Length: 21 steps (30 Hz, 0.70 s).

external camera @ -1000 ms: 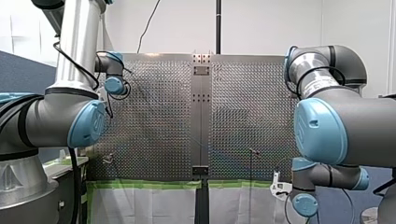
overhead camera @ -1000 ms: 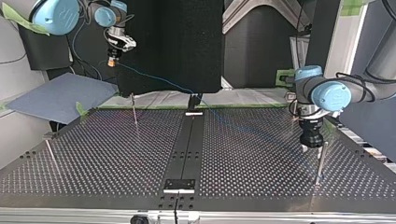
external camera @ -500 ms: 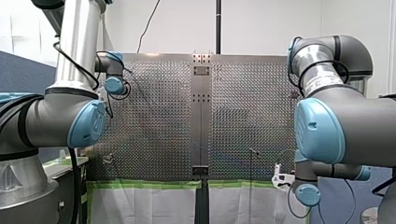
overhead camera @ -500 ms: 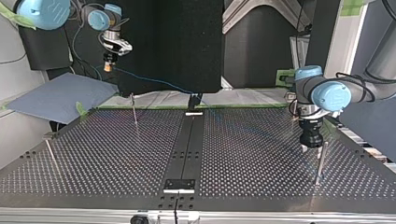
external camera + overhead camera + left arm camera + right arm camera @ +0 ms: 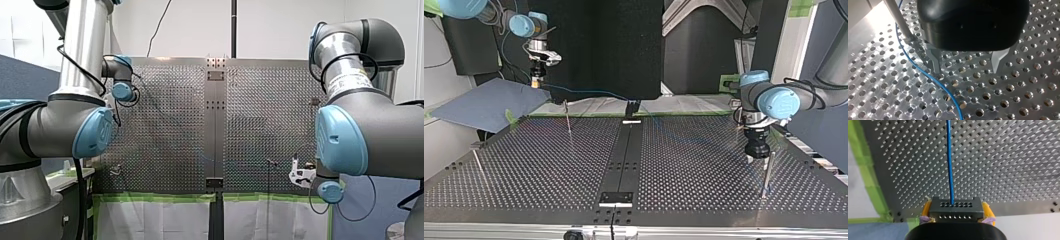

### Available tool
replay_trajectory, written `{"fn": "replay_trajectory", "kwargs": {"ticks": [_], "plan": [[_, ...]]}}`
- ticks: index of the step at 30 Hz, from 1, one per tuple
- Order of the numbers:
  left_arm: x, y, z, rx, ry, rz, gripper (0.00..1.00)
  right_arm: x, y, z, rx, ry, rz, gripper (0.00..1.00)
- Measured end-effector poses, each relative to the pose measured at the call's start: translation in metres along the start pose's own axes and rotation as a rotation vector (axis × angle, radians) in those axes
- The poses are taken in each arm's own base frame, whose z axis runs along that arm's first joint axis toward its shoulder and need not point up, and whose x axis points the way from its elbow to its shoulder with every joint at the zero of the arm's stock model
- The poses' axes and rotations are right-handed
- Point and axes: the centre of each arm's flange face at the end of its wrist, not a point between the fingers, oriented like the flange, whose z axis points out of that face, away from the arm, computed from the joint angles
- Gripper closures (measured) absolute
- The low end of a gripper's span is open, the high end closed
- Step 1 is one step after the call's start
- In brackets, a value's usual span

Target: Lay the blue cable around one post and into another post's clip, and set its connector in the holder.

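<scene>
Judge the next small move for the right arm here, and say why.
Probably lower my right gripper toward the thin post nearby. It is shut on the connector, held high beyond the table, so the blue cable runs through the air, clear of that post.

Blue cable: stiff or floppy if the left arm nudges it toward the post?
Probably floppy: the blue cable bends in a smooth curve beside the post. Likely light: it runs nearly straight from the connector with little sag. A sideways push would probably just shift it.
</scene>
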Motion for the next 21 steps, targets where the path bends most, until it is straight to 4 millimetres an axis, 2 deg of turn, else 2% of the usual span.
{"fn": "replay_trajectory", "kwargs": {"ticks": [13,21], "plan": [[0.0003,-0.0001,-0.0001,0.001,0.001,0.005,0.00,0.0020,-0.0014,0.0013,0.017,-0.004,0.004,1.00],[0.0002,0.0002,0.0001,0.000,0.001,0.007,0.00,0.0036,-0.0019,0.0086,0.038,0.000,0.007,1.00]]}}
